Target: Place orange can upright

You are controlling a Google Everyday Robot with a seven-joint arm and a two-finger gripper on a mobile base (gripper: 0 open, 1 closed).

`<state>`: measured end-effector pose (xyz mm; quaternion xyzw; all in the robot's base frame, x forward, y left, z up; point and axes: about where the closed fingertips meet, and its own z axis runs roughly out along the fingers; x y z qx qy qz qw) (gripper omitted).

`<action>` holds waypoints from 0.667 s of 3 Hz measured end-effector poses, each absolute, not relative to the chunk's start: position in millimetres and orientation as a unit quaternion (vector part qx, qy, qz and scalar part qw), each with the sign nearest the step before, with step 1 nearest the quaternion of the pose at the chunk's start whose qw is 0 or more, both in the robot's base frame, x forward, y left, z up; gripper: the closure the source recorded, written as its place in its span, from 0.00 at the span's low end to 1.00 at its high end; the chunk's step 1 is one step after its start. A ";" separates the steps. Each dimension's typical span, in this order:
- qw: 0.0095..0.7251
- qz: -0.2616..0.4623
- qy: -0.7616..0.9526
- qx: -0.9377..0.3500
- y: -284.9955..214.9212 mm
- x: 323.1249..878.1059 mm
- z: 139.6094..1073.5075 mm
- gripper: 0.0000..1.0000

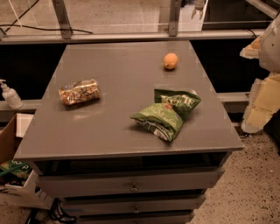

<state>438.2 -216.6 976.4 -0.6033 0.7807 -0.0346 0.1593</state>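
The orange can [79,92] lies on its side on the left part of the grey table top [118,127], its long axis running left to right. It is orange-gold with a pale print. My gripper [197,12] hangs at the right edge of the view, to the right of the table top and far from the can. Its fingers point down, stand apart and hold nothing. Part of my pale arm [264,94] shows along the right edge.
A round orange fruit [170,61] sits near the far right of the table. A green chip bag lies right of centre. Drawers [131,186] are below the top. A soap dispenser [9,95] and a cardboard box [13,175] are on the left.
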 end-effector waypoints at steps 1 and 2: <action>0.159 -0.035 0.781 -0.603 -216.6 438.2 976.4 0.00; 0.180 -0.008 0.764 -0.620 -190.4 440.7 981.2 0.00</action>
